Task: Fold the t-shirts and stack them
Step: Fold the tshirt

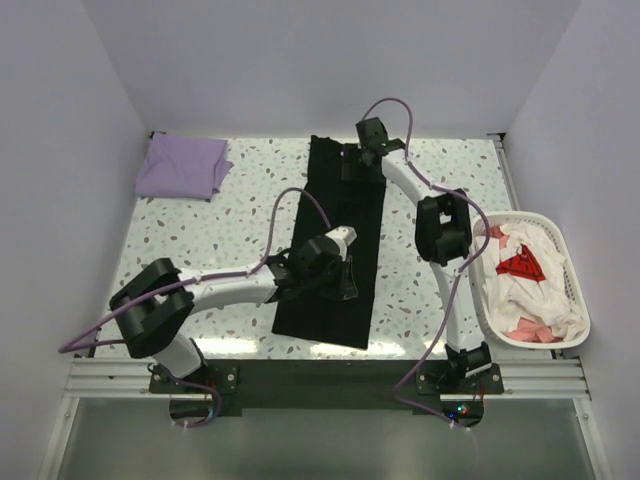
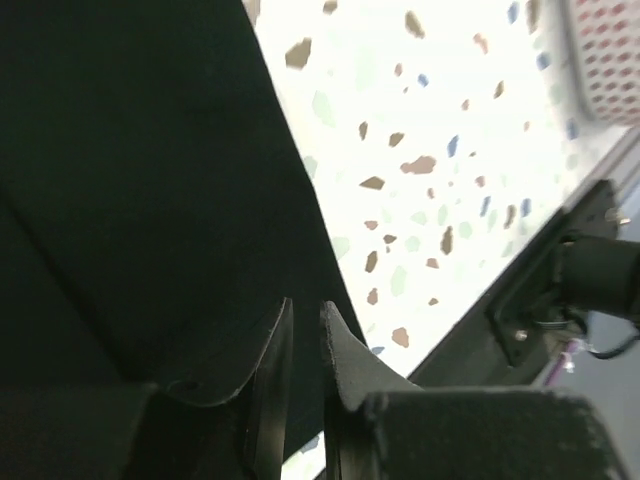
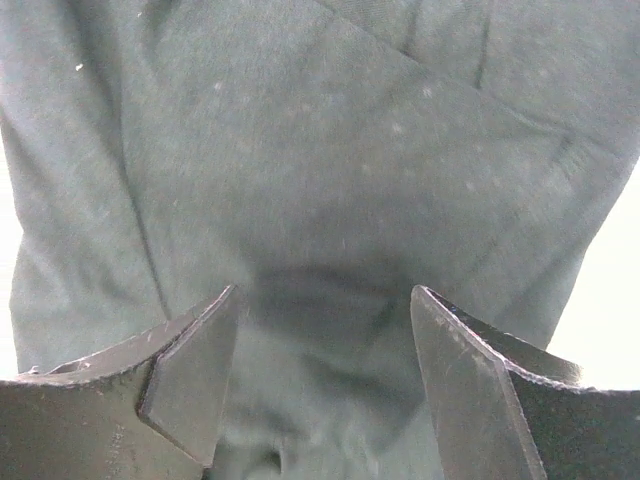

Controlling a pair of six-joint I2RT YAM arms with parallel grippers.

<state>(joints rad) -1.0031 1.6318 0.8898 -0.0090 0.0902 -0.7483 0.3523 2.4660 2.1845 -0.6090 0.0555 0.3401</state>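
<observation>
The black t-shirt [image 1: 345, 205] lies flat as a long narrow strip down the middle of the table. The pale lavender t-shirt [image 1: 185, 165] lies folded at the far left corner. My left gripper [image 1: 347, 278] hovers low over the black shirt's right edge near its near end. In the left wrist view [image 2: 305, 305] its jaws are closed to a thin slit over the black cloth [image 2: 130, 180], with nothing seen between them. My right gripper [image 1: 355, 165] is at the shirt's far end. In the right wrist view [image 3: 325, 300] it is open just above the cloth [image 3: 320, 150].
A white plastic basket [image 1: 570, 270] with white, pink and red garments stands at the right edge. The speckled tabletop [image 1: 220, 240] is walled by white panels at the back and sides. The right arm's base mount [image 2: 560, 290] shows in the left wrist view.
</observation>
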